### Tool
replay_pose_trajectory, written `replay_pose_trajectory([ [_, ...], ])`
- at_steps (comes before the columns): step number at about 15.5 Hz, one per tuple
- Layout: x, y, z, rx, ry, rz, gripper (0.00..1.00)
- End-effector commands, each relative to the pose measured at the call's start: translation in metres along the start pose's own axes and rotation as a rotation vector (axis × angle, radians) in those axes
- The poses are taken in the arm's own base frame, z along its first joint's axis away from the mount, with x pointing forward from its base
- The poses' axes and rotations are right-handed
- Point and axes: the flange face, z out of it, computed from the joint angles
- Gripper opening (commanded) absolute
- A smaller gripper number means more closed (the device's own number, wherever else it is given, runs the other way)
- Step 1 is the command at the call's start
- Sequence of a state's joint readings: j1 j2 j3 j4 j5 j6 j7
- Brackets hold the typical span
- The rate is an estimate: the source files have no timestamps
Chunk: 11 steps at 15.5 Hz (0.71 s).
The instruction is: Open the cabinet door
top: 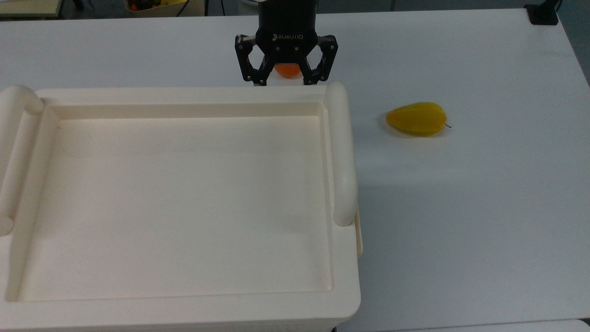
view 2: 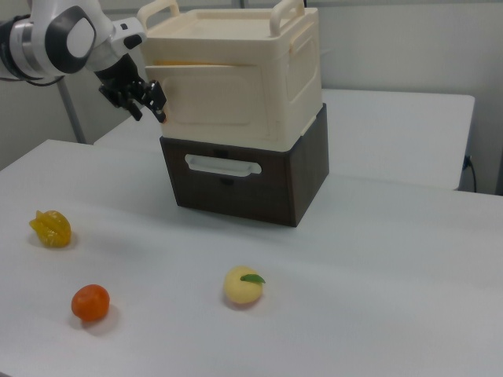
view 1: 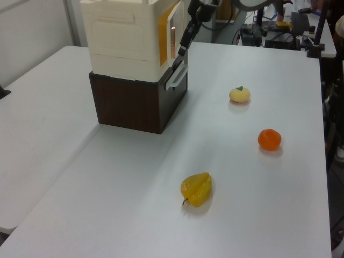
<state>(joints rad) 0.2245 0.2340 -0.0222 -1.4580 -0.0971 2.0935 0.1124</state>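
Note:
The cream cabinet (top: pixel 184 198) stands on a dark brown drawer unit (view 2: pixel 236 177). Its front door (view 2: pixel 212 98) is ajar, swung slightly out at the right view's left, and in the left view the door (view 1: pixel 174 29) shows an orange-lit gap behind it. My gripper (top: pixel 284 80) is open just off the door's free edge, holding nothing. The left view has the gripper (view 1: pixel 183 47) in front of the door, and the right view has the gripper (view 2: pixel 151 106) beside the door's left edge.
A yellow fruit (top: pixel 417 119) lies on the white table (top: pixel 484 207). An orange (view 1: pixel 269 139) and a pale yellow fruit (view 1: pixel 239 94) sit further out in front of the drawer's white handle (view 1: pixel 176 76). The orange (top: pixel 286 70) shows between my fingers.

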Motion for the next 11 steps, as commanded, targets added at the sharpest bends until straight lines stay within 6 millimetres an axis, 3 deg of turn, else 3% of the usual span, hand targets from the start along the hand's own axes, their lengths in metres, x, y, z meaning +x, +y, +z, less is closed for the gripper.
replay_pose_trajectory([
  [1,-0.012,0.000,-0.027,-0.002,-0.050,0.023,0.84],
  [4,-0.020,0.007,-0.061,-0.007,-0.058,0.029,1.00],
  [7,-0.021,0.010,-0.086,-0.008,-0.018,0.032,1.00],
  [11,0.000,0.009,-0.111,0.004,0.138,0.030,1.00],
])
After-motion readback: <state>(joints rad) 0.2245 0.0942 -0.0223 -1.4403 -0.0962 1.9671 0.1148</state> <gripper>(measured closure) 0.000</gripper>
